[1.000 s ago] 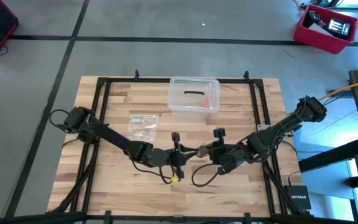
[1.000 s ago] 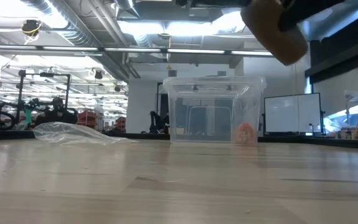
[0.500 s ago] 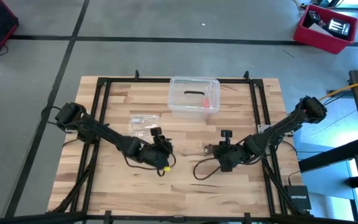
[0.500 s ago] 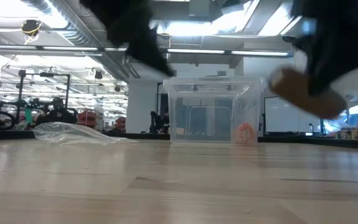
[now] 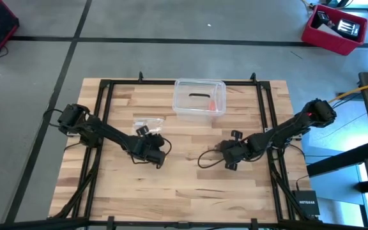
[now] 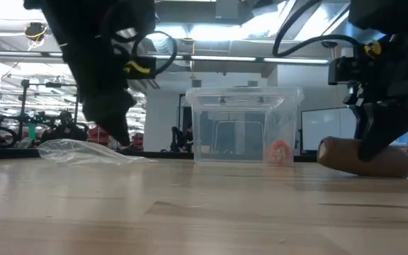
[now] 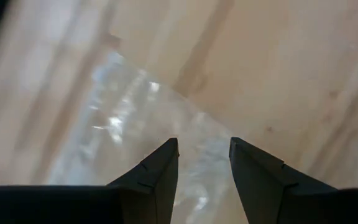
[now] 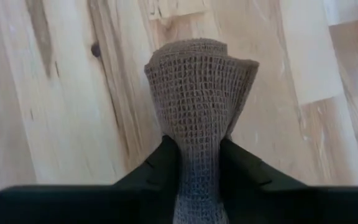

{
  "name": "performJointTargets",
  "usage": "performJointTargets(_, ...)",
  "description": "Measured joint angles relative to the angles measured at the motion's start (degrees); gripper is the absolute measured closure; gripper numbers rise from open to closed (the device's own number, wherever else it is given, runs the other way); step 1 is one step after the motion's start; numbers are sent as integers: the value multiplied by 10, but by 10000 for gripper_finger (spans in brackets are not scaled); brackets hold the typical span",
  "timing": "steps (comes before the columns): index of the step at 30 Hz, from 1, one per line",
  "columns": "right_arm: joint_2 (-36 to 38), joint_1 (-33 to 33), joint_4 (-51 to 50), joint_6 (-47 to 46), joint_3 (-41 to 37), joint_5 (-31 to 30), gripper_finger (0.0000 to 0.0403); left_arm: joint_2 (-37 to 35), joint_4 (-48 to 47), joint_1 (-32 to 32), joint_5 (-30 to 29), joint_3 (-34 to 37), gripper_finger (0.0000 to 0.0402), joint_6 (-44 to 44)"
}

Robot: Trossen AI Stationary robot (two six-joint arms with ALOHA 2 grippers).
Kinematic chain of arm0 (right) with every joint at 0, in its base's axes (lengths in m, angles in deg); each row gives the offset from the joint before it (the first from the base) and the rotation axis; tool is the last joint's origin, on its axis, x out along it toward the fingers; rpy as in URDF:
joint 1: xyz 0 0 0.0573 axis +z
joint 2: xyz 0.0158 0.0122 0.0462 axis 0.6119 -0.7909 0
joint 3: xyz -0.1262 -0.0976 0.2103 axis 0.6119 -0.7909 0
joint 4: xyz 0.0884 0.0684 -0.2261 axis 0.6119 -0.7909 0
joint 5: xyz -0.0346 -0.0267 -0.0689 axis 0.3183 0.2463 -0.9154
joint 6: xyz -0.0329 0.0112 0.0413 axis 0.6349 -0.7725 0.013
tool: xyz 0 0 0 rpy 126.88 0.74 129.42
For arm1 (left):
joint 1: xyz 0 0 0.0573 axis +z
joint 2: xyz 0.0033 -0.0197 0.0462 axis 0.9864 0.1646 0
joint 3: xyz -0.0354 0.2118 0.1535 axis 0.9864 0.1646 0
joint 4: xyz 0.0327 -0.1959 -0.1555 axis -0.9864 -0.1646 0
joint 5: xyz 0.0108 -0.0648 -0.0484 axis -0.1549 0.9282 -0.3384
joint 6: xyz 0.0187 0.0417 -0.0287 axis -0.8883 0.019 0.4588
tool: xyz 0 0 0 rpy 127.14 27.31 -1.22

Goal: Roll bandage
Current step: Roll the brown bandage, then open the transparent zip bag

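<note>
wooden slats of the table carry the rolled bandage, lying right of centre with the right gripper pinching it between its fingers. over the clear plastic bag the left gripper hangs with fingers parted and empty. if the right lets go carelessly, i judge the springy roll could unwind or trundle away.

legible text: "netgear" in white on a small black box at the table's right front corner. nothing else readable.
</note>
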Motion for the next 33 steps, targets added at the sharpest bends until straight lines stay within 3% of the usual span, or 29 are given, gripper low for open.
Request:
performJointTargets(4, -1, 0, -2, 7, 0, 3, 238, 0, 65, 2, 50, 42, 265, 7)
performJointTargets(9, 15, 1, -86, 21, 29, 36, 161, -1, 160, 1, 99, 79, 265, -2)
performJointTargets(12, 32, 1, -151, 32, 61, 50, 134, 0, 224, -7, 123, 82, 265, -12)
performJointTargets(16, 57, 1, -155, 51, 98, 49, 116, 1, 337, -21, 162, 82, 265, -44)
performJointTargets(21, 63, 1, -5, 122, 102, 5, 112, -4, 410, -39, 193, 72, 265, -104)
performJointTargets(27, 29, -3, 275, 210, 57, -59, 112, -76, 323, -44, 190, 33, 265, -111)
performJointTargets(33, -46, -23, 417, 229, 36, -61, 111, -157, 174, -42, 122, 40, 265, -15)
